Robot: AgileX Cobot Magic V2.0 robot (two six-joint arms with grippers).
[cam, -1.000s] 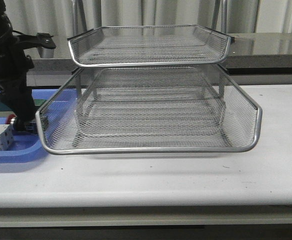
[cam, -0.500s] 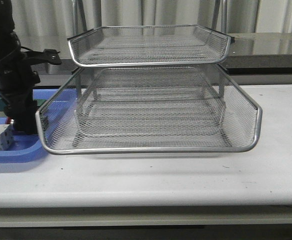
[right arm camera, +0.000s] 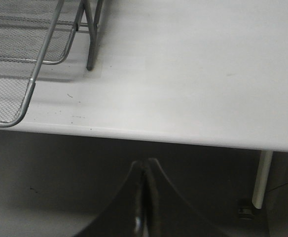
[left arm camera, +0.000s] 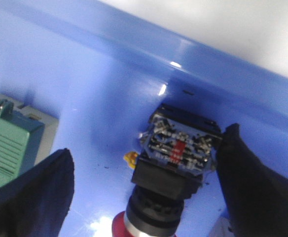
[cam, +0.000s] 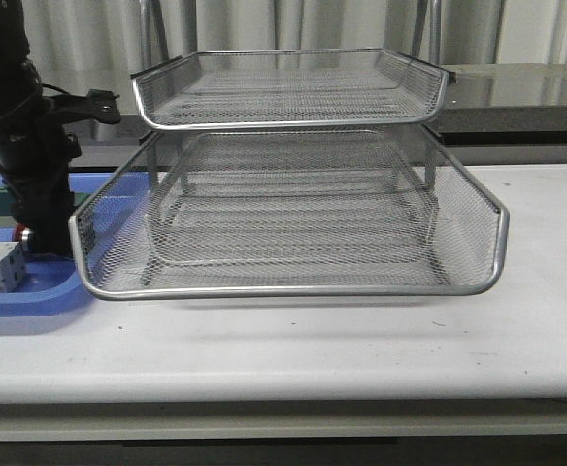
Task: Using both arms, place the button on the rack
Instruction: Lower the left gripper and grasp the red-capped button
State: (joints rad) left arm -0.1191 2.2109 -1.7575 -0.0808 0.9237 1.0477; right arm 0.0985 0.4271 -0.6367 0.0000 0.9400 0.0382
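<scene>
Now lowered further into the blue tray (cam: 31, 296) at the table's left edge: left gripper (left arm camera: 144, 192), jaws spread, straddling the button (left arm camera: 176, 158) (not yet clamped). Pickup looks imminent. Rack (cam: 293, 209) awaits. Right gripper (right arm camera: 144, 207) closed, empty, off the front edge.

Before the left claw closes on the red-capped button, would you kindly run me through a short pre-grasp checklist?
1. Left claw open: ok, fingers apart.
2. Red-capped push-button switch with black block body between the fingers: ok.
3. Fingers touching the button: cannot tell.
4. Green ribbed block outside the grasp: ok.
5. Silver wire-mesh rack has a tray slid out to receive: ok.
6. Right claw shut, off the white table edge: ok.
</scene>
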